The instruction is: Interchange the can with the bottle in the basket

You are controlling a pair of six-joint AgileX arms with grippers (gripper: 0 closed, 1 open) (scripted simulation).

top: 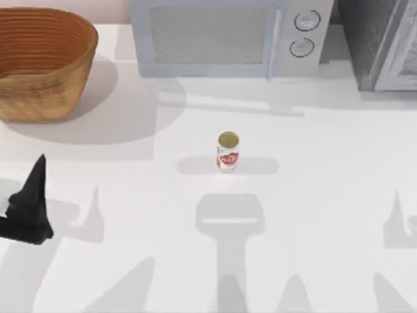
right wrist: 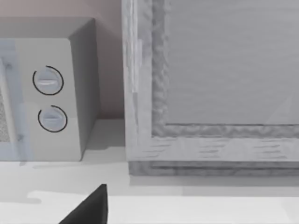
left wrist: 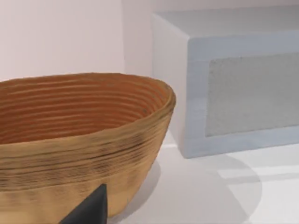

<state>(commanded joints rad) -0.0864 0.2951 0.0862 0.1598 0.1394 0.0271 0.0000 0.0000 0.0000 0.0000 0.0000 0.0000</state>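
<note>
The can, small and white with red markings and a dull gold top, stands upright near the middle of the white table. At the back left sits the large woven basket, orange-brown; the left wrist view shows its ribbed wall close by. The bottle is hidden from view. My left gripper hangs low at the table's left edge, in front of the basket and far left of the can. A dark tip of my right gripper shows in the right wrist view, facing the back right of the table.
A pale microwave with two round dials stands along the back, right of the basket. A grey cabinet-like block fills the back right corner. Bare white tabletop surrounds the can.
</note>
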